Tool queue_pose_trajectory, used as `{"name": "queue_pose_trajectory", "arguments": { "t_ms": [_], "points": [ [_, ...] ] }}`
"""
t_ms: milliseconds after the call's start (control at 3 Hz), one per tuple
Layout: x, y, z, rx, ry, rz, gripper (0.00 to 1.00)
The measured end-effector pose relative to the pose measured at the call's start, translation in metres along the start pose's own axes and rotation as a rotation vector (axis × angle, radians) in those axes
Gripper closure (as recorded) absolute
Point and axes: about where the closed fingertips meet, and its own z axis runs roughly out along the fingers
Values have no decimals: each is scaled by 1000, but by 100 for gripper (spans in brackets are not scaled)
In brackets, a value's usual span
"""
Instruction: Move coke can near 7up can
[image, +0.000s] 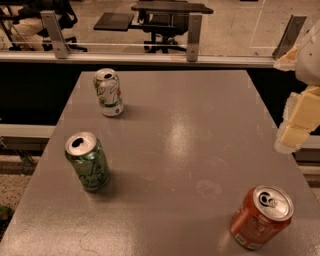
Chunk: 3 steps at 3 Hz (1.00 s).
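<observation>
The coke can (260, 217), red-orange with a silver top and white lettering, stands upright at the table's near right corner. The 7up can (109, 92), mostly white with green and red markings, stands upright at the far left of the table. My gripper (299, 122) shows as pale blocky parts at the right edge of the view, off the table's right side, above and behind the coke can and apart from it. Nothing is in it.
An all-green can (88, 161) with dark script stands upright at the near left of the grey table (185, 130). Beyond the table's far edge runs a metal rail with glass (150, 52), and office chairs stand behind it.
</observation>
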Motion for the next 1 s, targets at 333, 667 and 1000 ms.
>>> {"name": "queue_pose_trajectory", "arguments": {
  "t_ms": [333, 667, 1000],
  "points": [
    [0, 0, 0, 1, 0, 0, 0],
    [2, 2, -5, -9, -33, -2, 0],
    [15, 12, -11, -43, -104, 0, 0]
  ]
}}
